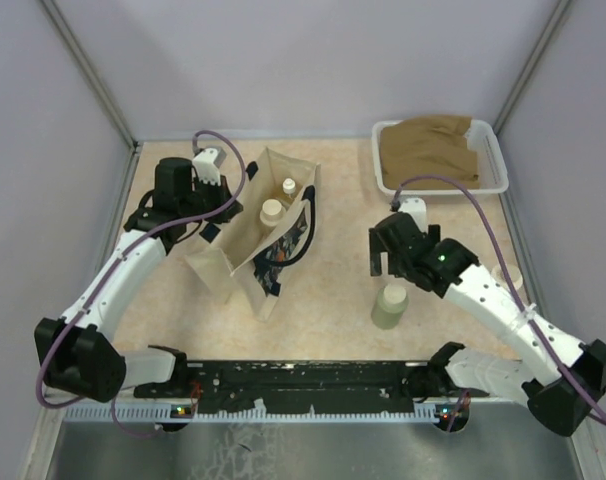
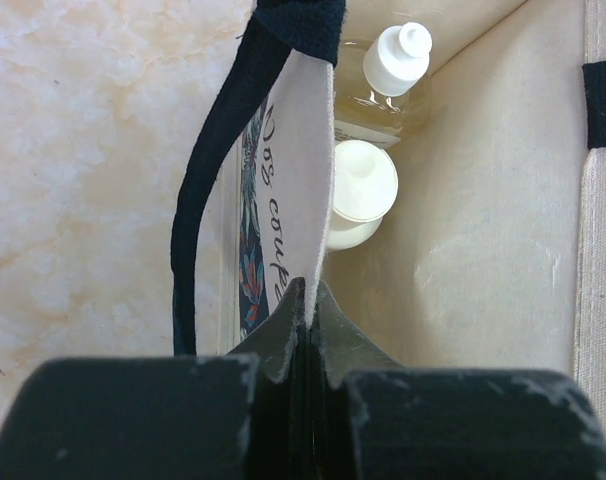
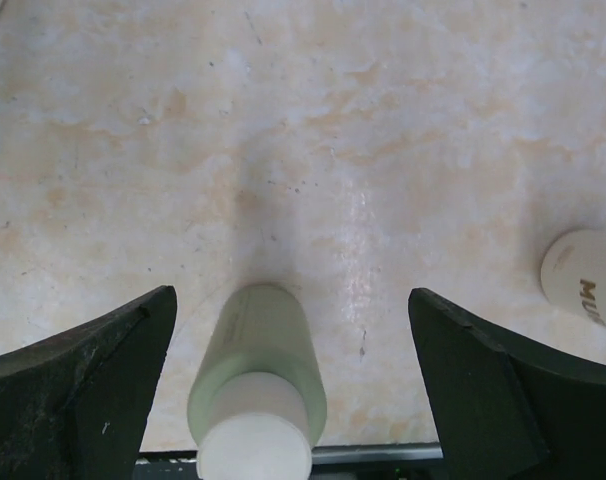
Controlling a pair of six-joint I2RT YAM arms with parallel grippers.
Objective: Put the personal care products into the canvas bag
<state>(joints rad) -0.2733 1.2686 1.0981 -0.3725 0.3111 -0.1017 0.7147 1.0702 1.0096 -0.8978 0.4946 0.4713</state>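
Note:
The beige canvas bag [image 1: 245, 245] stands open left of centre, its inside wall [image 2: 483, 230] in the left wrist view. Inside it stand a cream bottle [image 1: 271, 210] [image 2: 361, 190] and a clear amber-liquid bottle with a white cap [image 1: 289, 186] [image 2: 393, 70]. My left gripper [image 1: 221, 212] [image 2: 308, 300] is shut on the bag's upper fabric edge, beside a navy handle [image 2: 208, 180]. The pale olive-green cylinder [image 1: 390, 305] [image 3: 258, 365] stands upright on the table. My right gripper [image 1: 388, 270] [image 3: 293, 305] hangs open just above it, one finger on each side and neither touching.
A white tray [image 1: 495, 160] holding a brown cloth [image 1: 430, 148] sits at the back right. A small whitish container [image 1: 507, 276] [image 3: 583, 285] with dark lettering stands beside the right arm. Grey walls enclose the table on three sides.

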